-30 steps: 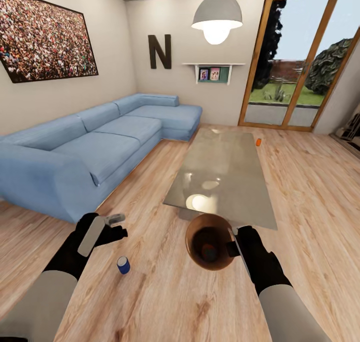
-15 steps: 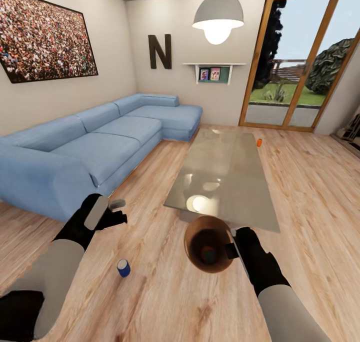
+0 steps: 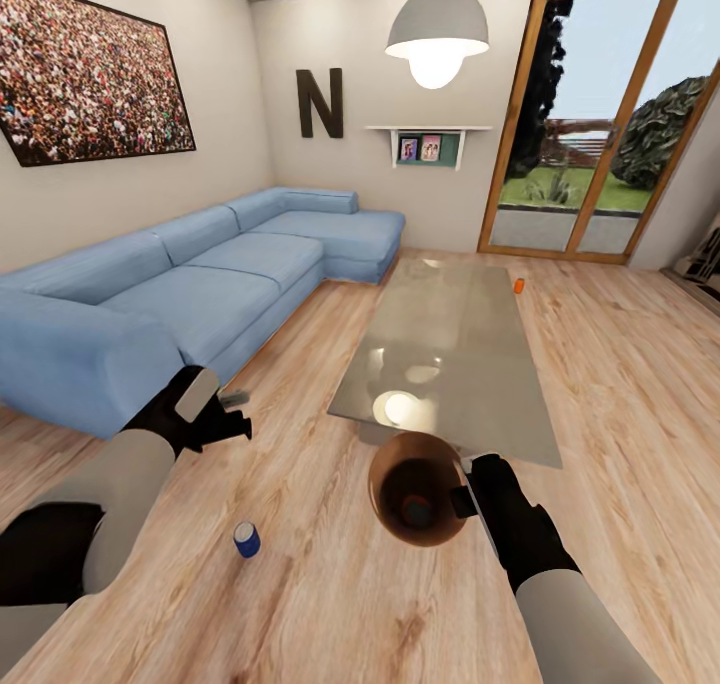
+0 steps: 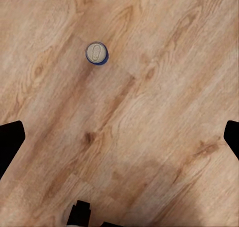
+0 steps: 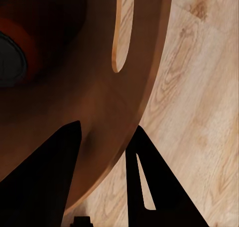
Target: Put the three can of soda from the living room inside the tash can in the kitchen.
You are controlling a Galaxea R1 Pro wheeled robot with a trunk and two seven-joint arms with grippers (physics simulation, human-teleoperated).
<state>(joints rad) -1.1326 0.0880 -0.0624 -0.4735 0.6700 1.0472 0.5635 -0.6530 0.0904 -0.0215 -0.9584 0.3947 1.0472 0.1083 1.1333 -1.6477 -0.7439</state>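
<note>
Our right gripper (image 3: 462,501) pinches the rim of the trash can (image 3: 415,484), with an orange can (image 5: 12,55) inside. Our left gripper (image 3: 222,416) is spread wide and holds nothing. The blue can (image 3: 246,539) stands on the floor at 6 o'clock from it. Another orange can (image 3: 518,285) sits far off on the floor (image 3: 440,354). The blue can could tip and roll if we bump it. Inside the bin is dark, so we cannot see much.

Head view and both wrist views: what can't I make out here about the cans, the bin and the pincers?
- Orange can beyond the glass table, head view: too small for detail.
- Trash can contents: dim; an orange can shows, cut off by the right wrist view's edge.
- Left pincer opening, head view: hidden by its own hand.
- Blue can, left wrist view: mostly its top shows.
</note>
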